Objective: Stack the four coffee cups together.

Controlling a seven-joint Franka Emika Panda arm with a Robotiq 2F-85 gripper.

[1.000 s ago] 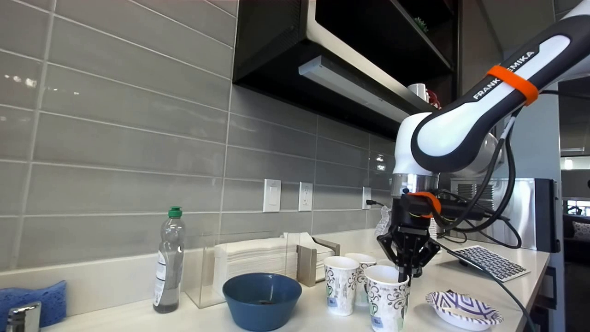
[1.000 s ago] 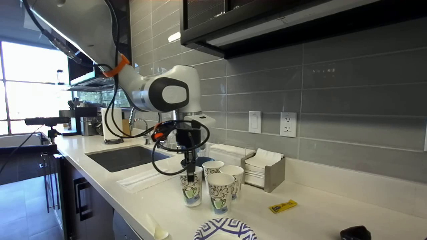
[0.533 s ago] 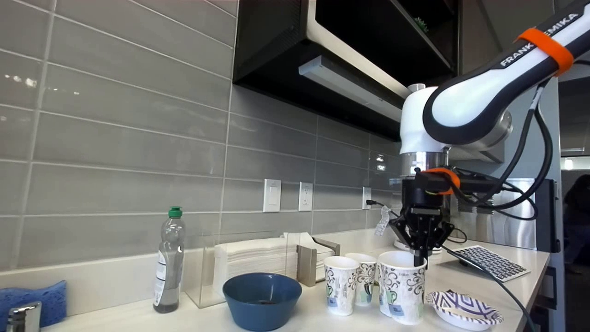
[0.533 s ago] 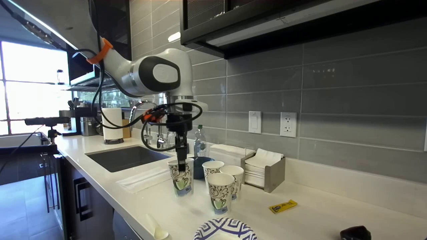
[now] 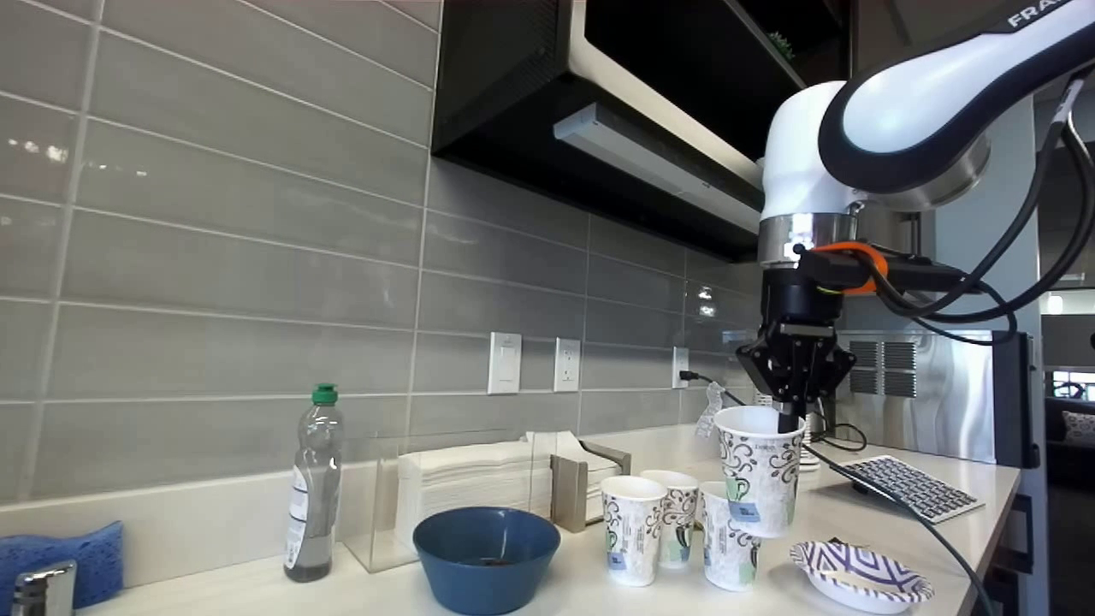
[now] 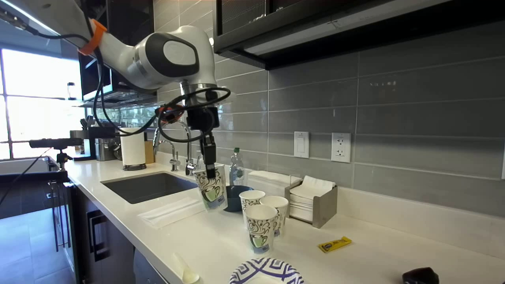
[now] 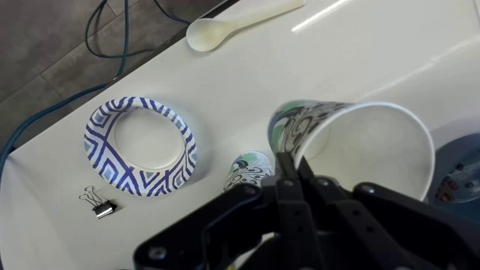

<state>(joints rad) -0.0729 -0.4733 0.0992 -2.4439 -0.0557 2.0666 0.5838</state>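
Pinching the lifted cup (image 6: 213, 194) by the rim with the tool (image 7: 295, 163), one jaw inside the mouth, one outside; hold that, don't squeeze harder, likely soft paper

Held above the desk (image 6: 375, 256), leaning slightly in an exterior view; level out before moving

Likely too low to clear the other rims; raise first, then go across

Aim next for the upright cup (image 6: 260, 234) nearest the patterned dish (image 7: 140, 183), probably the easiest to reach without brushing neighbours; centre over its mouth, check in both exterior views, lower straight down, spread slowly once seated

Leave the two cups (image 5: 633, 535) (image 5: 681, 520) beyond for later; can't tell if touching, so stay clear of both
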